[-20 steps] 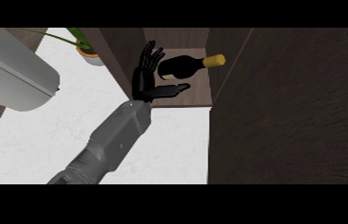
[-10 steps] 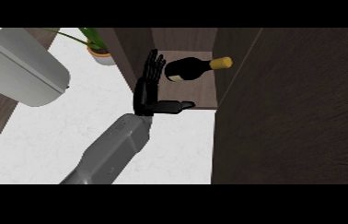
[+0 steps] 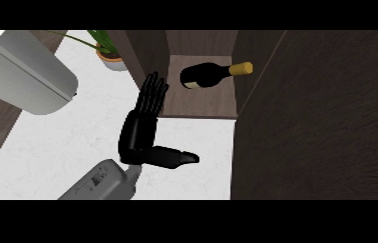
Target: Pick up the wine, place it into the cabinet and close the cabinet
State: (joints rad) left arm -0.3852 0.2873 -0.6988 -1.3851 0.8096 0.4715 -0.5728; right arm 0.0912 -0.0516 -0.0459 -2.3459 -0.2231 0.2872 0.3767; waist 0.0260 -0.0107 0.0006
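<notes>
Wine bottle (image 3: 205, 76) lies on its side inside the cabinet (image 3: 199, 103), gold cap toward the dark door (image 3: 306, 112) | only hand showing (image 3: 144, 132), side unclear, sits left of the bottle, apart, fingers straight and together, thumb out | door stands open right of the shelf; closing remains | plant (image 3: 107, 49) left of the cabinet.

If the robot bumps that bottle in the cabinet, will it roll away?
Probably a little. The wine bottle lies on its side on the cabinet shelf, and round bottles tend to roll. The cabinet walls beside it would likely stop it. It looks like glass, so a hard knock might break it. The hand is open and not touching it.
</notes>
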